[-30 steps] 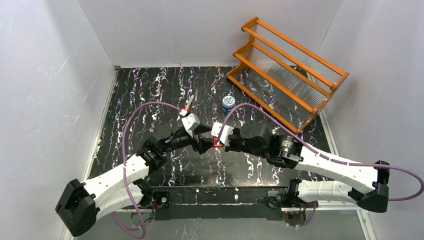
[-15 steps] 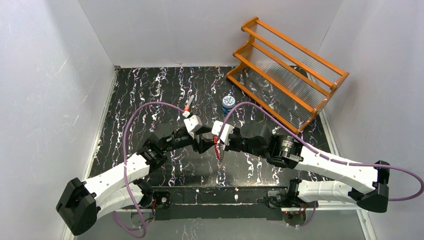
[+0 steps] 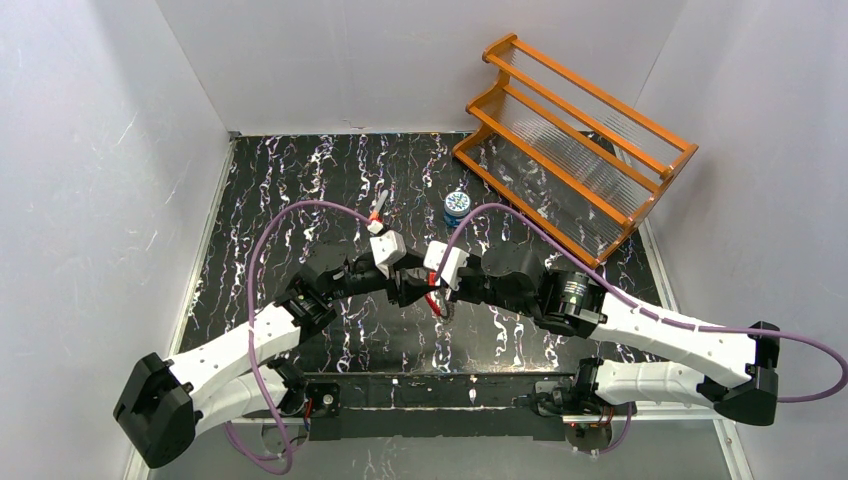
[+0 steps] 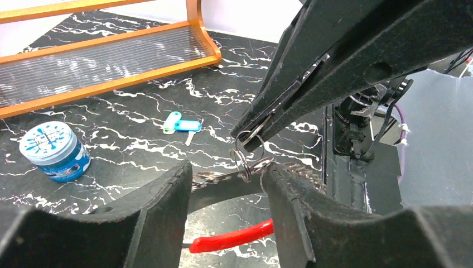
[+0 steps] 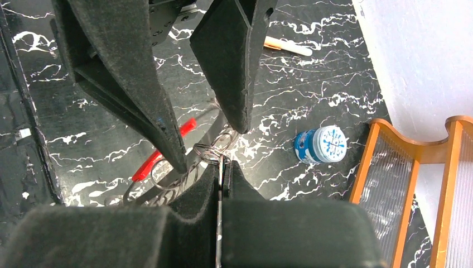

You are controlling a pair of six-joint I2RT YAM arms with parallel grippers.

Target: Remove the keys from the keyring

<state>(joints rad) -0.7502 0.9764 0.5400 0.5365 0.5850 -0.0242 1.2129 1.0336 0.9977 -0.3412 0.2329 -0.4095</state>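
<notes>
Overhead, both arms reach inward, wrists nearly meeting over mid-table, with the keyring [image 3: 432, 300] held between them. From the left wrist, the left gripper [image 4: 227, 172] stands spread, its 2 fingers straddling the coiled loop and clamping nothing. From the right wrist, the right gripper [image 5: 221, 161] pinches a small ring [image 5: 207, 151] threaded there. I judge I'm mid-extraction; next, that ring must slide toward the loop's opening.

the keyring [image 4: 215, 178] is shiny coiled metal wire with one glossy red stretch. the table [image 4: 139, 151] is smooth, faintly glossy black marble-look. at two o'clock the rack [image 4: 111, 56] is varnished orange wood with ribbed clear shelves.
</notes>
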